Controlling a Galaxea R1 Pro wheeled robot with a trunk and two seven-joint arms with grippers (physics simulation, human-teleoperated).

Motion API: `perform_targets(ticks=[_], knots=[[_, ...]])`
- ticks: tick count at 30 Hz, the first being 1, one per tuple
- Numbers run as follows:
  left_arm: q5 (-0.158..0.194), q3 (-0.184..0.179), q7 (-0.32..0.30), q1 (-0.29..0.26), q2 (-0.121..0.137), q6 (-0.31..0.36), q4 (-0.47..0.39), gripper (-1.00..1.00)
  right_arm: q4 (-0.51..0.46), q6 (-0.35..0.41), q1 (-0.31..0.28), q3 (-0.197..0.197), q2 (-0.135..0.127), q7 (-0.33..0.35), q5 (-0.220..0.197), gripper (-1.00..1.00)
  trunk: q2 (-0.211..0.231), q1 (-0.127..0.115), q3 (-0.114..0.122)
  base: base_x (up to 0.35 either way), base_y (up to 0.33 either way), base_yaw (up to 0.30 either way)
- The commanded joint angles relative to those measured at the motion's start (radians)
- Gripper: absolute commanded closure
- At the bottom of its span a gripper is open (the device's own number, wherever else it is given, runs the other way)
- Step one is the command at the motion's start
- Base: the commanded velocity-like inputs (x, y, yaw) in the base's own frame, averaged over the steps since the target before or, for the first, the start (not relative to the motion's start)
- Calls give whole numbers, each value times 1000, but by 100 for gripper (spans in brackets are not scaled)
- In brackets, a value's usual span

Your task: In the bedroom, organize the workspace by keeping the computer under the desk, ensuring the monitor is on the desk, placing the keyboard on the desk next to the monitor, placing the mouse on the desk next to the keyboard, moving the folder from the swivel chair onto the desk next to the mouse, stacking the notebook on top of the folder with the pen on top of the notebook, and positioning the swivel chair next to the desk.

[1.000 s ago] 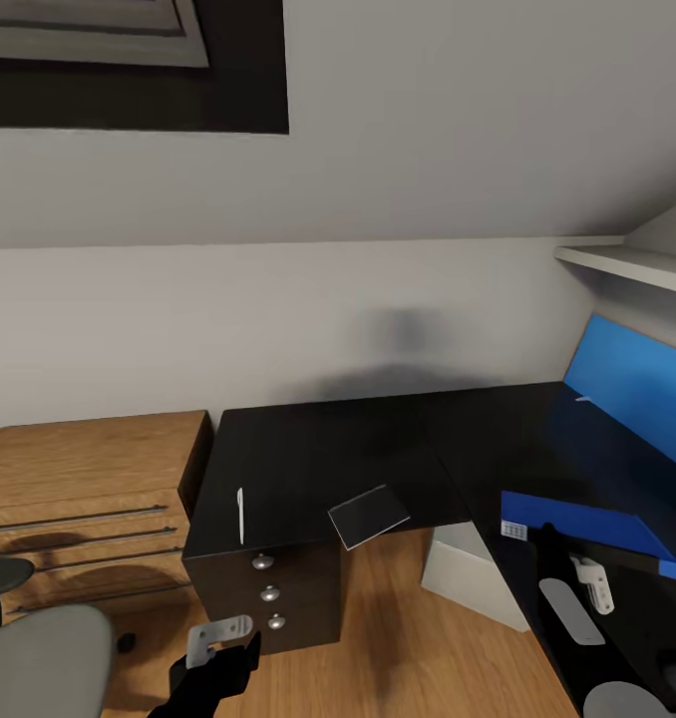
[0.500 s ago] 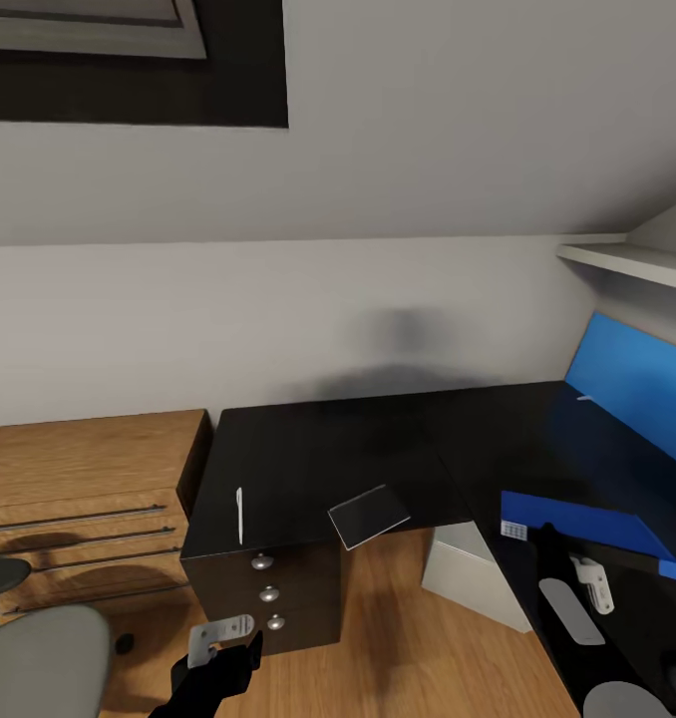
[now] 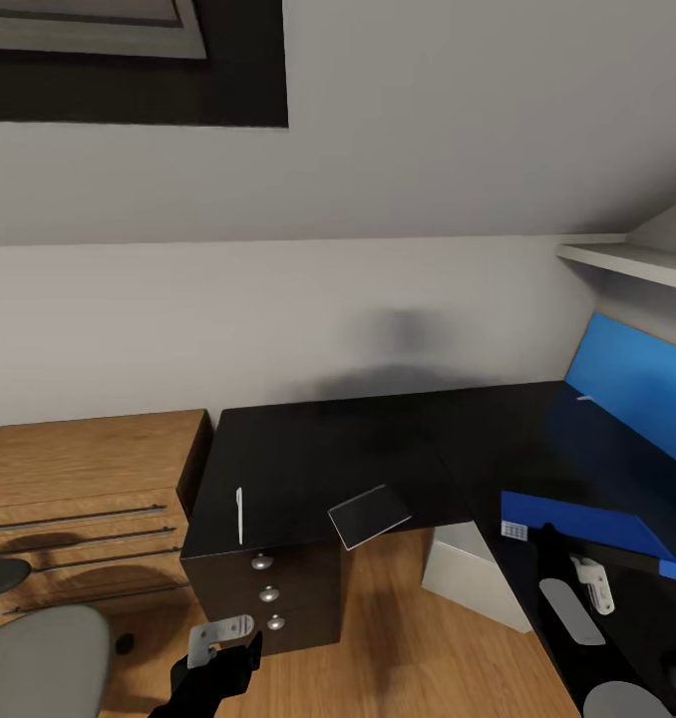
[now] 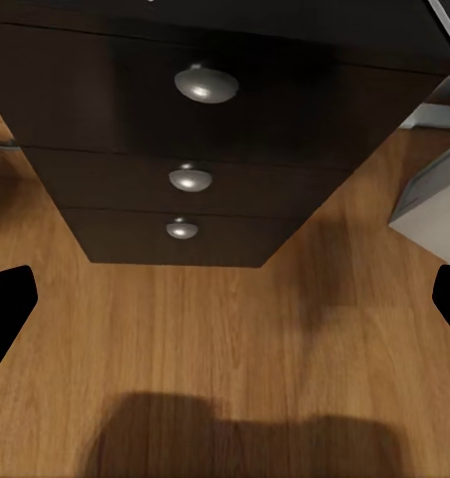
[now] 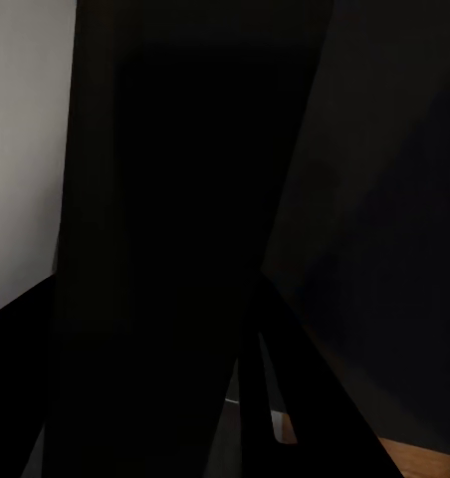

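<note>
Two arms are ours. We hold the left gripper (image 4: 225,299) spread wide, low by the drawers (image 3: 269,593). We see the right gripper over the desk's right wing. Notebook (image 3: 369,516) and pen (image 3: 240,515) lie on the desk (image 3: 308,449); the folder (image 3: 587,532) is in our right gripper. We think the notebook comes next, so we must reach up.

Place: a home study corner in an attic-style bedroom
Ceiling: pale wall (image 3: 278,319) meets a sloped ceiling; a dark-framed window (image 3: 129,60) is set into the slope
Floor: warm wood planks (image 4: 225,339)
Bench: L-shaped glossy black bench (image 3: 378,449) fitted into the room's corner, with a dark drawer unit (image 3: 268,588) with round silver knobs under its left end
Seat: grey padded swivel chair (image 3: 39,658) off the bench's left front corner
Storage: low wooden shelving (image 3: 79,499) against the bench's left edge; white wall shelf (image 3: 627,261) above its right wing
Stationery: pen (image 3: 240,515) and notebook on the bench; blue folder in the right gripper, over the bench
</note>
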Motion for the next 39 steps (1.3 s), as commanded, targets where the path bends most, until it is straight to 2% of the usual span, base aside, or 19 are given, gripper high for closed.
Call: perform_targets(ticks=[1,16,17,33,39], knots=[[11,-1,9,0,0,3,-2,-100,-1,-3,0,2,0,-4,-6,100,-2,0,-2,0,0,0],[11,-1,9,0,0,4,-2,-100,0,-4,-1,2,0,-2,-6,100,-2,0,-2,0,0,0],[11,-1,9,0,0,4,-2,-100,0,-4,-1,2,0,-3,-6,-100,-2,0,-2,0,0,0],[12,1,9,0,2,2,1,-100,0,-4,0,1,-3,-2,-6,-100,-2,0,-2,0,-1,0],[12,2,9,0,3,2,3,-100,0,-4,0,1,-5,-2,-7,-100,-2,0,-2,-58,-128,0]])
